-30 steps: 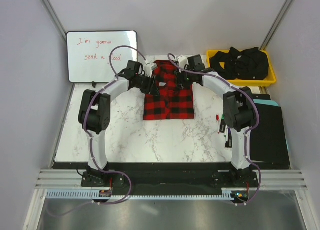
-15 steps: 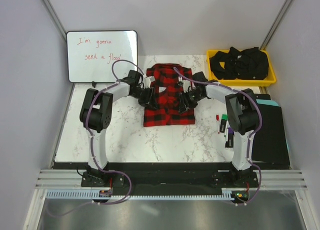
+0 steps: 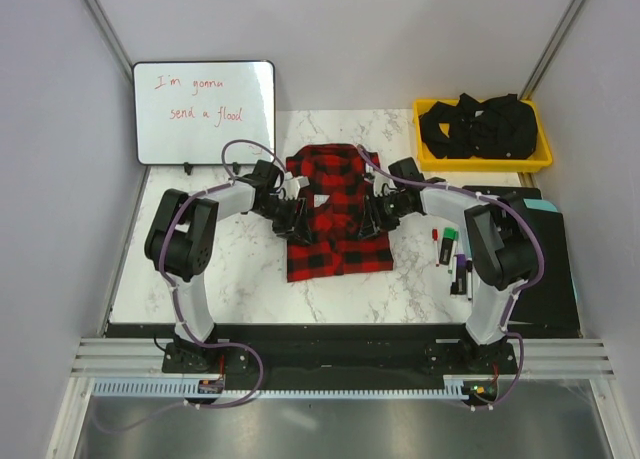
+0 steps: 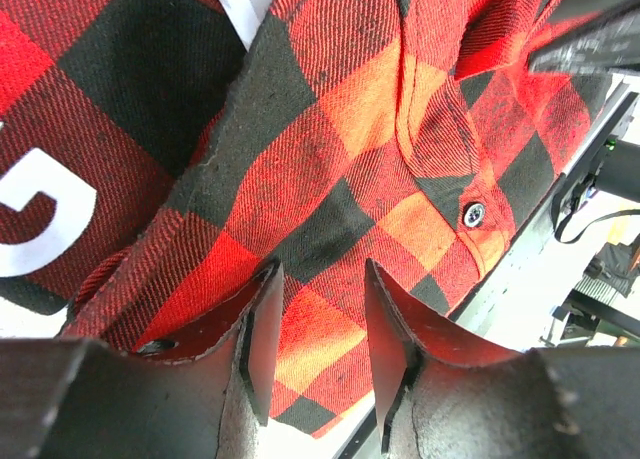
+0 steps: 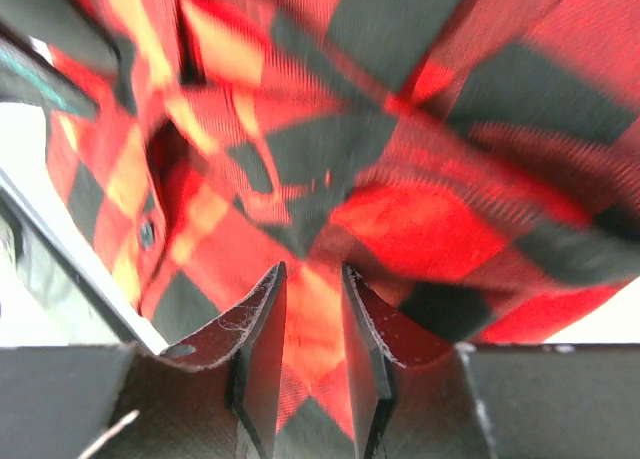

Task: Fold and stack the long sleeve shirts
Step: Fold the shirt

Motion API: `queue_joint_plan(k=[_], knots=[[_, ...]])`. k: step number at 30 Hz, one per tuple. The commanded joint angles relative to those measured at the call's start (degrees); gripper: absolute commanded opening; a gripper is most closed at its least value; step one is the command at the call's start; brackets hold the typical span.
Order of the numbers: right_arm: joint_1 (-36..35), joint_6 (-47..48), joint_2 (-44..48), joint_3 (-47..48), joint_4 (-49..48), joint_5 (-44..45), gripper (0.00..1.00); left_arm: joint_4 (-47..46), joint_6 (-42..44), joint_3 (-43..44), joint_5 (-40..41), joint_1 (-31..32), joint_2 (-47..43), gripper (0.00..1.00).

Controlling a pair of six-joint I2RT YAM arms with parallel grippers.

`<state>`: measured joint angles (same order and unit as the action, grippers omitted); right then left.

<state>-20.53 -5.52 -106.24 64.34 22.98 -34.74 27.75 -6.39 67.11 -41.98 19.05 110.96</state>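
While the shirt (image 3: 336, 241) lies central, markers (image 3: 448, 239) sit beside.

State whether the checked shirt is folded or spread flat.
Folded, not spread: the shirt shows as a compact rectangle, no sleeves lying out.

Red-black check shirt (image 3: 337, 211), partly folded

You get even, bright overhead light with soft shadows; the shirt (image 5: 420, 209) smears with blur in your right wrist view and looks sharp in your left.
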Motion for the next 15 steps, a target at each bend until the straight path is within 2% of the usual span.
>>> queue_joint_plan(k=[1,9,15], knots=[[-0.8,-6.0,-1.2,3.7,-8.6,2.7,0.36,-0.6,0.6,1.9,-0.1,0.0,-1.0,0.46],[-1.4,-9.3,-4.7,9.2,-16.1,4.6,0.38,-1.6,1.7,2.9,-0.9,-0.1,-1.9,0.47],[-1.4,-10.6,-7.2,12.3,-18.1,7.3,0.4,-13.0,0.9,-2.9,-1.9,-0.2,-9.7,0.54]])
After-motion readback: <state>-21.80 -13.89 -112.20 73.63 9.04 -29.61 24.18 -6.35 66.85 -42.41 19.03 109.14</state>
